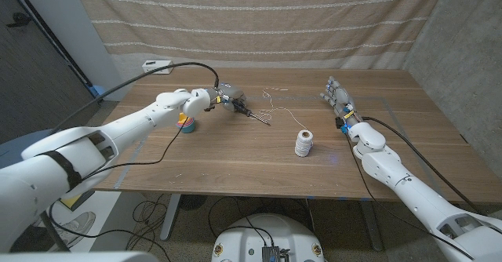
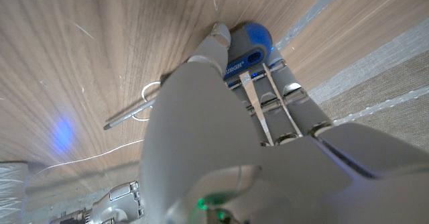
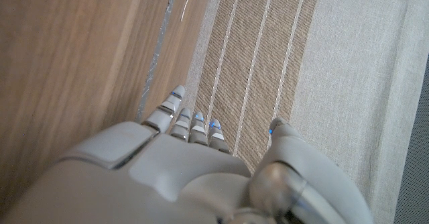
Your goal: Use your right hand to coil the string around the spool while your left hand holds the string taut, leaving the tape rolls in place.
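A: Nearest, what shows?

B: White arms come in from both bottom corners. Right hand (image 1: 338, 97) waits at the table's (image 1: 235, 160) right, fingers straight and together, holding nothing.

A: And the left hand?

B: Left hand (image 1: 226, 97) is over the far left, beside stacked tape rolls (image 1: 187, 122), fingers curled at a screwdriver; whether it grips the screwdriver or the string, I cannot tell.

A: Where is the string?

B: Spool (image 1: 304, 143) stands upright at centre, axis vertical. Loose string (image 1: 276, 103) trails from it toward the far side.

A: Which step?

B: Seemingly the start: coiling not begun. Next, the left hand likely needs the string taut, and the right must reach the spool.
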### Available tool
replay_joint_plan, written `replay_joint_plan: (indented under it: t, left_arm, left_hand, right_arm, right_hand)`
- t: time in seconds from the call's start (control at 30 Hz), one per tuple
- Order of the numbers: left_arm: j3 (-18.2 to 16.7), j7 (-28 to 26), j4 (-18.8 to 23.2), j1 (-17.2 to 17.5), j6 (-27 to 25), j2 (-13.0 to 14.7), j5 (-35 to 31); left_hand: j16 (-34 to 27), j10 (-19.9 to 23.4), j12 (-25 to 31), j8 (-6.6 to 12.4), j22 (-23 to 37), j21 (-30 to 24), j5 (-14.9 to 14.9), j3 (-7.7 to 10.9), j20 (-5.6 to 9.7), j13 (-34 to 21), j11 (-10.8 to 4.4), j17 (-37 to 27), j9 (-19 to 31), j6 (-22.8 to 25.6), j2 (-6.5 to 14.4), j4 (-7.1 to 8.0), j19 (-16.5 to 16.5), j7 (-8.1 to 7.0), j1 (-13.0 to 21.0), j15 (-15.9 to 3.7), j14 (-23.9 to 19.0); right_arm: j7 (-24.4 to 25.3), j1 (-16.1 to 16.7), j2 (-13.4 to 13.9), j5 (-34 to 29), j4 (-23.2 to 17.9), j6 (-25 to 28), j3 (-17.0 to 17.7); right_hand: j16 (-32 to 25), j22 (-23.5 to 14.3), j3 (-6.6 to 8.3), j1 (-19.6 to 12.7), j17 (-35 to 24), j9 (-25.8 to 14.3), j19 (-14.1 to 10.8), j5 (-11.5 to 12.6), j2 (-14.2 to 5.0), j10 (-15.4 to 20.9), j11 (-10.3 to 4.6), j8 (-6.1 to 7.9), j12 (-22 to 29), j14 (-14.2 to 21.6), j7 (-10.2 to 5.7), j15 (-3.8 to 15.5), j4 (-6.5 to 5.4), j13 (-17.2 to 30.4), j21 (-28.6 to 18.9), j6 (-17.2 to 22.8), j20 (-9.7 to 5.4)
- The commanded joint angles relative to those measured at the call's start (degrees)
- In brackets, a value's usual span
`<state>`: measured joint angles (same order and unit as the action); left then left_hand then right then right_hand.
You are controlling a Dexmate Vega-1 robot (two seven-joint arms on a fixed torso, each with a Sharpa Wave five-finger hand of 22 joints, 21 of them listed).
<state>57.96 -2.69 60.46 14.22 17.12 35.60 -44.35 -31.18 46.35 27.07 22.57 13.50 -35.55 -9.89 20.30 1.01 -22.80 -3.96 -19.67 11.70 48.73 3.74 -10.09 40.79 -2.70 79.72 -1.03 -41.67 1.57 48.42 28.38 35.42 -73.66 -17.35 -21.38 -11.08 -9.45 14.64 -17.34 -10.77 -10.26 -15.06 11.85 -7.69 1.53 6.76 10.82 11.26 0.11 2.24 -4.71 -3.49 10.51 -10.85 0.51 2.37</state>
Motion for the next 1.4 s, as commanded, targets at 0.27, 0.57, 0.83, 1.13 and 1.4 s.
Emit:
replay_joint_plan:
  t: [0.27, 0.57, 0.83, 1.13, 1.4]
  left_arm:
    - [-4.78, -12.28, 3.32, 4.06, 1.53, 2.83, 4.79]
    - [-9.22, -13.39, 7.63, 7.69, 0.80, 4.85, 8.95]
    - [-12.21, -12.00, 9.83, 9.61, 0.58, 5.79, 12.25]
    - [-14.20, -11.21, 13.37, 11.24, -0.67, 7.30, 12.08]
    - [-15.48, -11.07, 16.46, 12.72, -2.64, 8.28, 10.85]
  left_hand:
    - [-1.86, 2.18, 2.80, 0.00, 4.26, -5.54, -0.47, -0.31, 8.84, -4.82, 0.28, -9.55, -0.23, 12.02, 4.51, 0.22, 3.65, 5.79, 7.00, -9.05, -7.99]
    - [-1.74, 2.78, 3.01, -0.23, 4.62, -6.71, -0.45, -0.41, 8.71, -5.39, 0.54, -10.02, -0.36, 12.64, 4.20, 0.14, 3.04, 6.15, 7.81, -8.75, -8.06]
    - [-1.82, 3.39, 3.16, -0.56, 4.90, -8.56, -0.22, -0.41, 8.50, -6.11, 1.19, -10.58, -0.45, 13.57, 3.57, -0.11, 3.11, 6.72, 9.15, -8.00, -8.89]
    - [-1.83, 3.88, 3.21, -1.07, 5.05, -10.40, -0.14, -0.44, 8.00, -6.91, 1.51, -11.11, -0.43, 14.21, 3.06, 0.02, 2.86, 7.43, 10.08, -7.43, -9.71]
    - [-1.72, 3.97, 3.19, -1.46, 5.05, -11.41, -0.19, -0.40, 7.96, -7.50, 1.70, -11.51, -0.36, 14.33, 3.04, 0.18, 2.44, 7.44, 10.48, -7.27, -9.78]
  right_arm:
    - [10.96, 3.74, 4.81, -9.69, -9.87, 4.81, -0.98]
    - [11.55, 7.07, 10.71, -12.23, -18.62, 12.07, -1.14]
    - [12.60, 9.10, 16.68, -15.44, -28.24, 22.30, -1.63]
    - [13.19, 10.62, 21.68, -18.65, -37.21, 31.81, -2.29]
    - [11.57, 12.28, 25.20, -17.78, -43.68, 37.87, -1.49]
  right_hand:
    - [-0.96, -0.28, 0.32, -1.79, 0.32, -0.13, -4.18, -0.60, 2.41, 5.60, 0.51, 1.19, 1.35, 4.68, -0.54, -0.68, 3.26, 0.26, -1.09, 4.85, 0.89]
    - [-0.68, -0.25, 2.02, -5.25, 0.42, -0.17, -3.83, -0.61, 1.38, 7.36, 0.12, 1.67, 1.34, 5.62, -0.81, 0.02, 5.98, 0.25, -0.47, 8.02, 0.77]
    - [-0.81, -0.25, 2.45, -6.60, 0.47, -0.19, -3.99, -0.85, 1.59, 7.94, -0.14, 1.57, 1.25, 6.69, -0.85, 0.24, 7.27, 0.25, -0.40, 8.70, 0.93]
    - [-0.79, -0.27, 1.99, -6.92, 0.45, -0.25, -4.24, -1.30, 2.83, 8.79, -0.43, 1.78, 1.26, 7.45, -0.49, 0.30, 8.19, 0.28, -0.38, 10.23, 1.01]
    - [-0.92, -0.28, 1.59, -6.95, 0.41, -0.33, -4.16, -1.48, 3.61, 9.37, -0.57, 1.59, 1.22, 8.44, -0.67, -0.02, 8.69, 0.32, -0.26, 10.57, 1.33]
